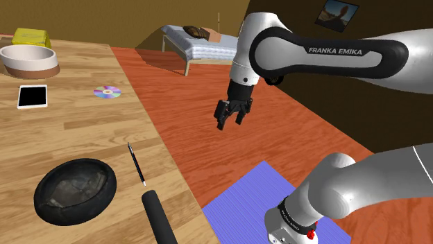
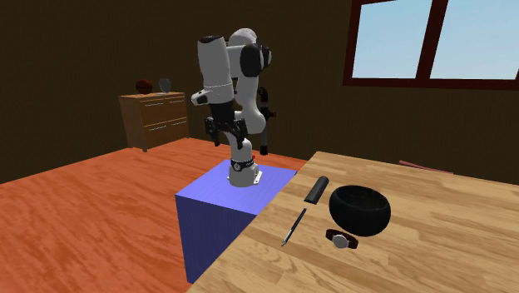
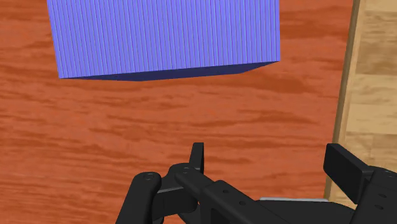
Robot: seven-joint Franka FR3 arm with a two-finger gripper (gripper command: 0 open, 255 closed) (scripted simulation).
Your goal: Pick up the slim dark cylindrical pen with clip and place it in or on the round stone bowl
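The slim dark pen [image 1: 136, 164] [image 2: 294, 226] lies flat on the wooden table [image 1: 69, 135] near its edge. Just beside it sits the round dark bowl [image 1: 75, 190] [image 2: 359, 210], holding nothing. My black gripper [image 1: 232, 114] [image 2: 226, 129] hangs in the air over the red-brown floor, off the table's edge and well away from the pen. Its fingers stand apart with nothing between them. In the wrist view the gripper [image 3: 272, 162] looks down at the floor, with the table's edge [image 3: 372, 95] beside one finger.
A short black cylinder [image 1: 158, 216] [image 2: 317, 191] lies close to the pen and bowl, and a wristwatch [image 2: 342, 240] beside the bowl. Farther along the table are a disc [image 1: 107, 91], a tablet [image 1: 32, 96] and a pale bowl [image 1: 28, 60]. The blue stand [image 1: 243, 204] [image 3: 165, 38] is near the table.
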